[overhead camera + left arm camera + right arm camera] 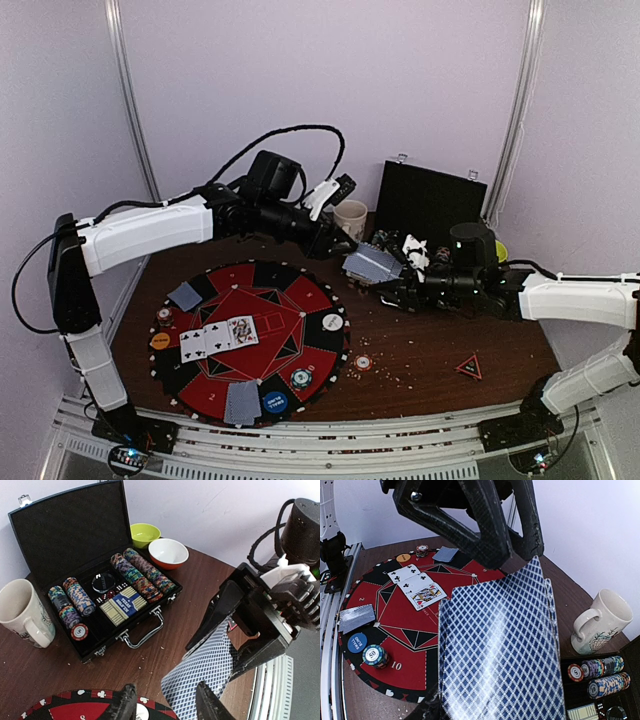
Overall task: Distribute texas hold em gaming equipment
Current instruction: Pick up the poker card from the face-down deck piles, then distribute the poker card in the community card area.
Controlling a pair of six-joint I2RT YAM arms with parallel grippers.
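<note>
I see a blue-lattice-backed card deck [505, 650] right of the round red-and-black felt mat [395, 625], with black carbon-weave fingers [485, 525] above it.

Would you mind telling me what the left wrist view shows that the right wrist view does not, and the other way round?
Only the left wrist view: the yellow-green bowl, the orange bowl and the case's raised lid. Only the right wrist view: three face-up cards, the blue button disc and a chip stack. Both: the mat, the cream mug, the chip rows in the case, and the blue-backed deck held in the right gripper.
</note>
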